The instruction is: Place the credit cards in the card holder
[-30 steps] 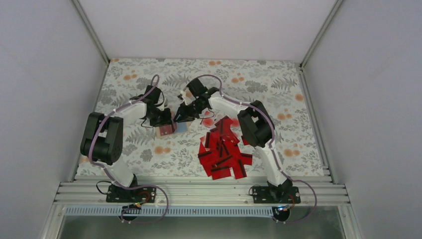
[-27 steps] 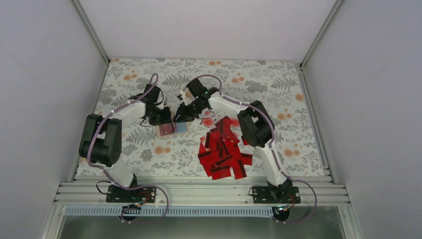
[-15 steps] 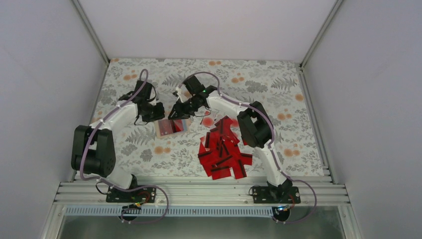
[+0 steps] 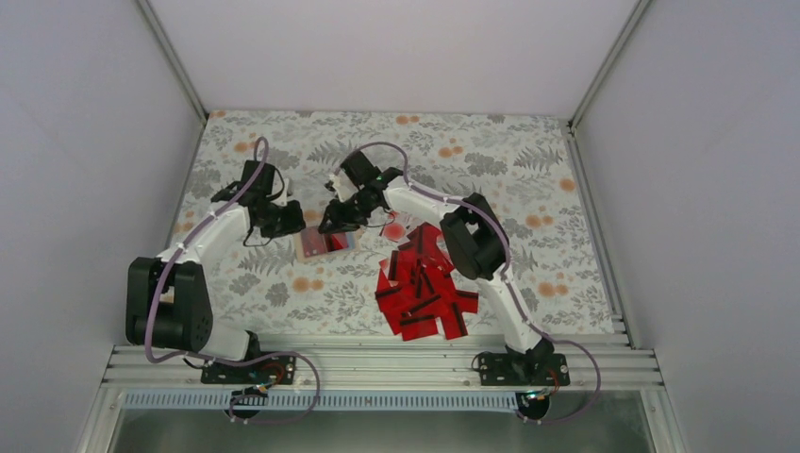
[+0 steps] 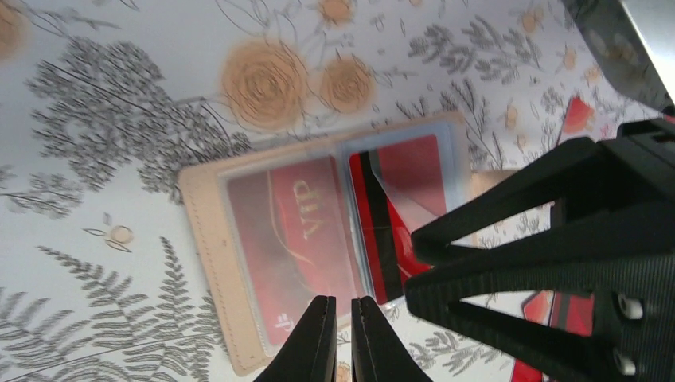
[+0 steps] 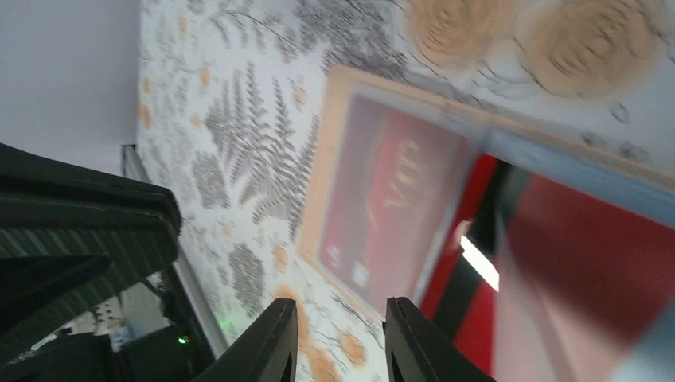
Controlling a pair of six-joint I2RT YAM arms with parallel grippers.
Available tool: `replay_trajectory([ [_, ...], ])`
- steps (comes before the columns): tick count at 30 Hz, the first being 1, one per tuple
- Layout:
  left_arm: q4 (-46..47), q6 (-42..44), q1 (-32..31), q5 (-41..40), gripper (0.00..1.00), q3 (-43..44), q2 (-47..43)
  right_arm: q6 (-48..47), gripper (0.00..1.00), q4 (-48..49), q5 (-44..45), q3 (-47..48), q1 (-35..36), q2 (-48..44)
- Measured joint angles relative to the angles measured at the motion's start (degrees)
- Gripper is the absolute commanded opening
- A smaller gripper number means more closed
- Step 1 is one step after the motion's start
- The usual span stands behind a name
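The tan card holder (image 4: 325, 243) lies open on the floral cloth. In the left wrist view its tan edge (image 5: 203, 231) frames clear sleeves with a red VIP card (image 5: 294, 223) and a red card with a black stripe (image 5: 390, 215). My left gripper (image 4: 289, 219) hovers just left of the holder, jaws nearly together and empty (image 5: 342, 306). My right gripper (image 4: 332, 219) is open and empty (image 6: 341, 318) above the holder's far edge (image 6: 342, 159). A pile of red credit cards (image 4: 425, 283) lies right of the holder.
A pale card with a red blot (image 4: 394, 229) lies between the holder and the pile. The two grippers are close together over the holder; the right gripper's black fingers (image 5: 557, 239) fill the right of the left wrist view. Aluminium rails (image 4: 377, 363) border the near edge.
My left gripper has risen and drawn back to the left. My right gripper has shifted slightly left. The holder now lies flat and open.
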Motion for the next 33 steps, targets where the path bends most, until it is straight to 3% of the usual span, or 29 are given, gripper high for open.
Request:
replay_trajectory([
  [9, 3.7, 1.1, -0.9, 6.2, 0.03, -3.4, 3.4, -2.0, 0.32, -0.7, 4.2, -11.5, -3.1, -5.8],
  [19, 5.9, 1.7, -2.4, 7.4, 0.03, -3.3, 11.0, -2.6, 0.32, -0.5, 4.6, -11.7, -4.4, -5.8],
  [33, 7.7, 2.2, -3.7, 7.8, 0.02, -3.1, 14.3, -2.4, 0.31, 0.4, 3.6, -11.7, -4.4, -5.7],
])
